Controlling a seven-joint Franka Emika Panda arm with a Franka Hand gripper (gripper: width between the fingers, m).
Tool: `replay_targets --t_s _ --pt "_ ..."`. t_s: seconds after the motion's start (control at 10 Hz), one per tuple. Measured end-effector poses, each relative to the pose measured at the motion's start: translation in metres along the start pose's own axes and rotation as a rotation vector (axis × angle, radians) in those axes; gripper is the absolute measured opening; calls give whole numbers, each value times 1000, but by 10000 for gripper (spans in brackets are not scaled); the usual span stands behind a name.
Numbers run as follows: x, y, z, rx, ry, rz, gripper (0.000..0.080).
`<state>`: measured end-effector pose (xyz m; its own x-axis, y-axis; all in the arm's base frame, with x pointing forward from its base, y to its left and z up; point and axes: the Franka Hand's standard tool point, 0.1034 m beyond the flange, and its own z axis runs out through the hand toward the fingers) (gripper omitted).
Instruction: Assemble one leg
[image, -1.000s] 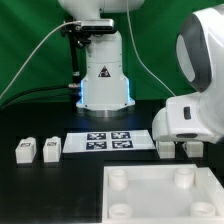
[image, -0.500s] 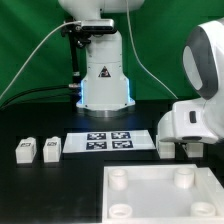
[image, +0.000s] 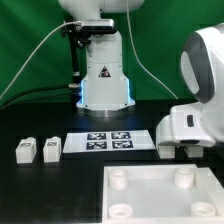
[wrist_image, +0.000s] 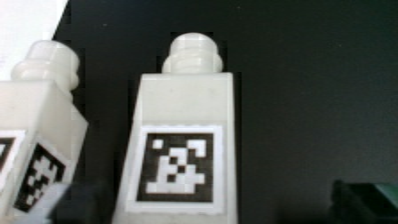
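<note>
Hand (wrist_image: 205, 200): wide. One blurred fingertip (wrist_image: 43, 198) shows on one side of the leg and a dark one on the other side. Both stand apart from it, and nothing is held.
Leg (wrist_image: 182, 110): rests on the black table (image: 60, 190), between the fingers of the hand. The face with the black-and-white tag (wrist_image: 176, 160) is turned to the wrist camera. A rounded stud (wrist_image: 194, 50) forms the end far from the fingers.
Leg location, exterior view: under the arm's white wrist housing (image: 195, 118), at 3 o'clock of the marker board (image: 108, 142) and near its end. The housing hides most of it.
Neighbouring leg (wrist_image: 39, 110): just beside the leg and roughly parallel to it, with a narrow strip of table between them. It has its own tag and its own stud.
Spare legs (image: 50, 148): two, side by side, at 9 o'clock of the marker board and well apart from the hand. Their tagged faces are turned to the exterior camera.
Top panel (image: 150, 196): large white square piece with round sockets, at 5 o'clock of the marker board. It is partly cut off by the frame edge.
Robot base (image: 104, 80): at 12 o'clock of the marker board, in front of a green backdrop.
</note>
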<state>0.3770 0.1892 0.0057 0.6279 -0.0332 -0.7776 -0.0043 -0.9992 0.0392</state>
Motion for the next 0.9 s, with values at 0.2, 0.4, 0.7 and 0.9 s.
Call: replay_targets --t_s 0.2,0.4,0.7,0.9 --pt "0 0 0 0 0 0 380" --pt "0 0 0 0 -1 0 294" --pt "0 0 0 0 -1 0 294" --pt "0 0 0 0 -1 0 294"
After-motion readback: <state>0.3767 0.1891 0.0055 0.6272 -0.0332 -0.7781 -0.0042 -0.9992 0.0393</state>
